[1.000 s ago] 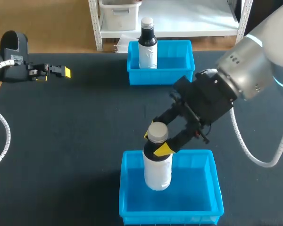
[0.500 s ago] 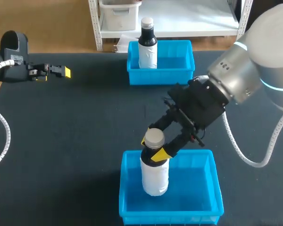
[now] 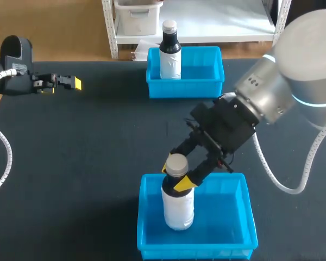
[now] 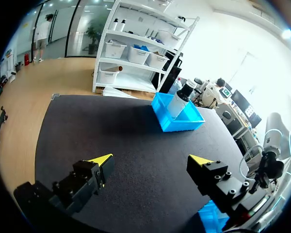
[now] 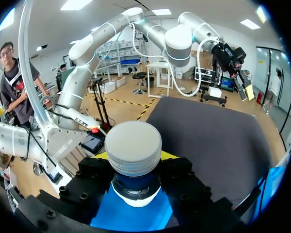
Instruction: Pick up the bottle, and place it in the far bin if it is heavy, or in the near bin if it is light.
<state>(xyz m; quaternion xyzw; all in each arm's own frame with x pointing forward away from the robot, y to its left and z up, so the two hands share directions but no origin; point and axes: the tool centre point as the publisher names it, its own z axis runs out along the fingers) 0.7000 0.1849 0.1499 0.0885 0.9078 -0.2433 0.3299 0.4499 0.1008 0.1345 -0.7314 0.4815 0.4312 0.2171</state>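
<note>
A white bottle [image 3: 178, 204] with a grey cap stands upright inside the near blue bin [image 3: 195, 252]; I cannot tell whether its base touches the floor. My right gripper [image 3: 178, 178], reaching in from the right, is shut on the bottle's neck just under the cap. In the right wrist view the cap [image 5: 133, 147] sits between the black fingers [image 5: 184, 187], with the blue bin [image 5: 136, 217] beneath. My left gripper [image 3: 66, 82] hangs open and empty over the table's far left; its yellow tips stand wide apart [image 4: 150, 162].
The far blue bin [image 3: 206, 87] at the table's back edge holds a dark bottle [image 3: 170, 51] with a white label and cap, also visible in the left wrist view [image 4: 178, 99]. Bare black tabletop [image 3: 98, 141] lies between the bins and to the left.
My right gripper has lowered the white bottle deeper into the near bin, shifting slightly left. The left arm has not moved.
</note>
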